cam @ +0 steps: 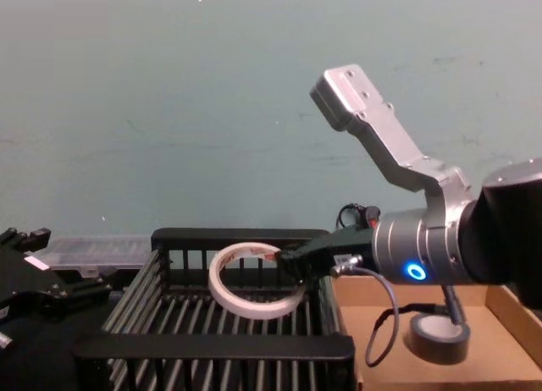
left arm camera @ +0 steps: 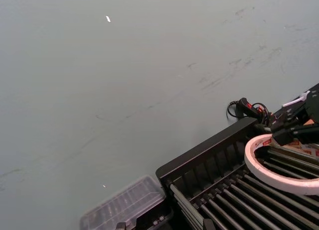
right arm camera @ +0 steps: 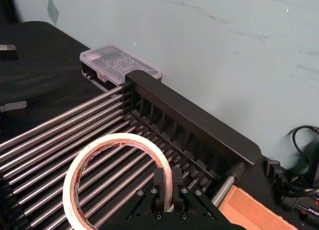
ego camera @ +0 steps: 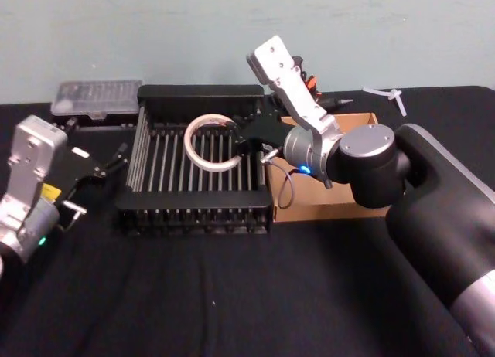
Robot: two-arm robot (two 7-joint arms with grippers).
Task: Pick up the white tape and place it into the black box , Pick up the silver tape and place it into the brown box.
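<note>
White tape (ego camera: pixel 209 143) hangs tilted over the black box (ego camera: pixel 197 218), clamped by my right hand (ego camera: pixel 249 139), silver tape (cam: pixel 439 336) lies in the brown box (cam: pixel 508 311), left hand (ego camera: pixel 108 165) parked open.

Matt black plastic box (ego camera: pixel 197 102) with shiny metal bars; brown box (cam: pixel 508 319) cardboard.

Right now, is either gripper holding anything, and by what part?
The right gripper pinches the white tape by its rim, above the black box. The left gripper holds nothing.
</note>
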